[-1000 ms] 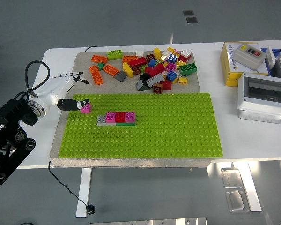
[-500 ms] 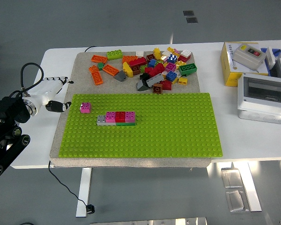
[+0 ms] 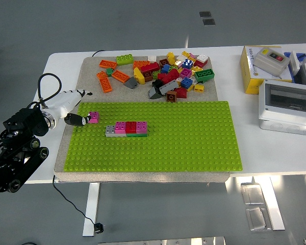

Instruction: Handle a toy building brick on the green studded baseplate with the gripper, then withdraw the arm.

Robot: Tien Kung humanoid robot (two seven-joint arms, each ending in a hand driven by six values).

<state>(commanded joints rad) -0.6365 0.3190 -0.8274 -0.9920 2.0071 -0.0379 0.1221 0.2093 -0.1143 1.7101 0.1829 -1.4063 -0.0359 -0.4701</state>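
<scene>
A small pink brick (image 3: 93, 117) sits on the green studded baseplate (image 3: 168, 143) near its far left corner. My left hand (image 3: 82, 107) comes in from the left, white with black fingertips. Its fingers (image 3: 84, 93) are spread and hold nothing. Its thumb tip reaches to just left of the pink brick; I cannot tell whether it touches. A short row of grey, pink, red and pink-on-green bricks (image 3: 126, 128) is stuck on the plate to the right of the pink brick. My right hand is out of view.
A pile of loose coloured bricks (image 3: 163, 74) lies on the grey mat behind the baseplate. A yellow box with a switch unit (image 3: 262, 64) and a grey plastic enclosure (image 3: 288, 104) stand at the right. A black cable loops at the left wrist.
The hand let go of the pink brick and drew back left off the plate. It has now come back right, with its thumb again beside the brick. The brick stayed put.
</scene>
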